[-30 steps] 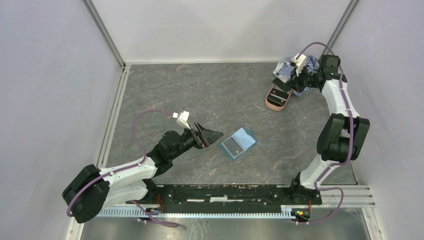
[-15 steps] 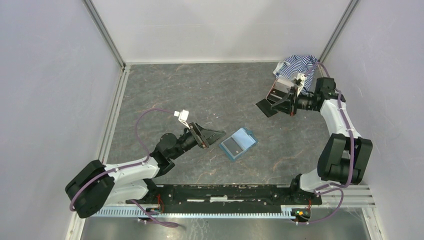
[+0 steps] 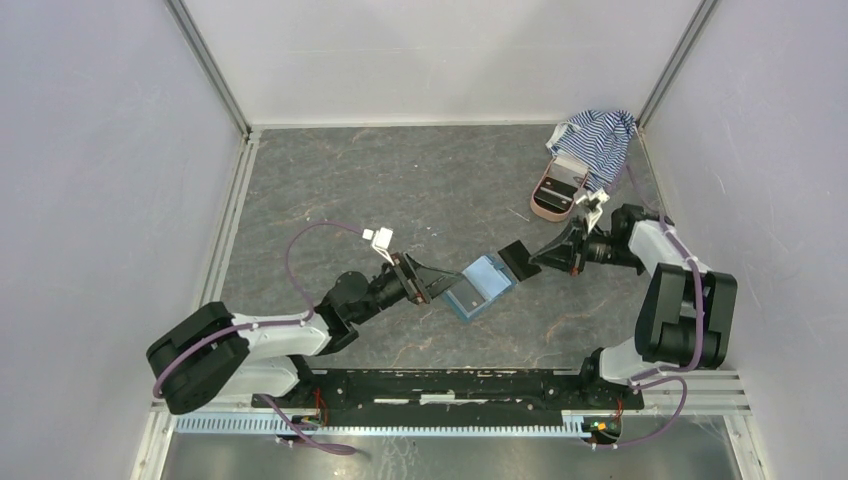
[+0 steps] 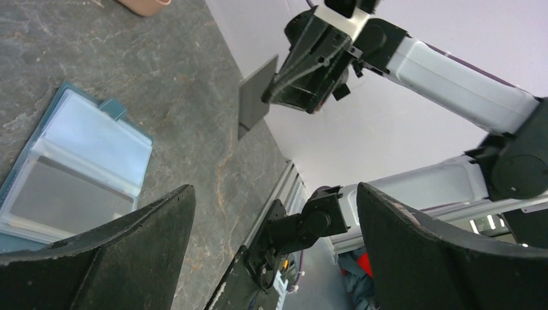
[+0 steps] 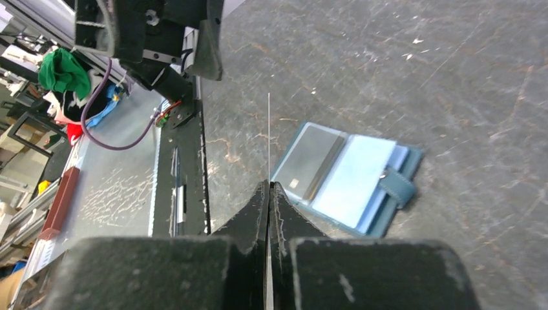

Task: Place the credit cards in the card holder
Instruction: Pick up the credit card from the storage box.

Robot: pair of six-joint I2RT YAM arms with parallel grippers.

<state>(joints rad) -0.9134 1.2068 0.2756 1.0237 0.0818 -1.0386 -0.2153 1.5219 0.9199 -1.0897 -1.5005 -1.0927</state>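
The table (image 3: 330,180) lies open toward its far-left corner. The left gripper (image 3: 440,285) and the right gripper (image 3: 543,260), pinching a dark card (image 3: 517,262), flank the card holder (image 3: 482,290); pink case (image 3: 555,190) and striped cloth (image 3: 597,140) crowd the far-right corner.

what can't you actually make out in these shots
- Right wrist view: the thin dark grey card is edge-on between the right fingers, so its face is unreadable.
- Left wrist view: a left finger hides the near edge of the open teal-blue wallet.
- Left wrist view: the pink oval case is cut off by the top edge.
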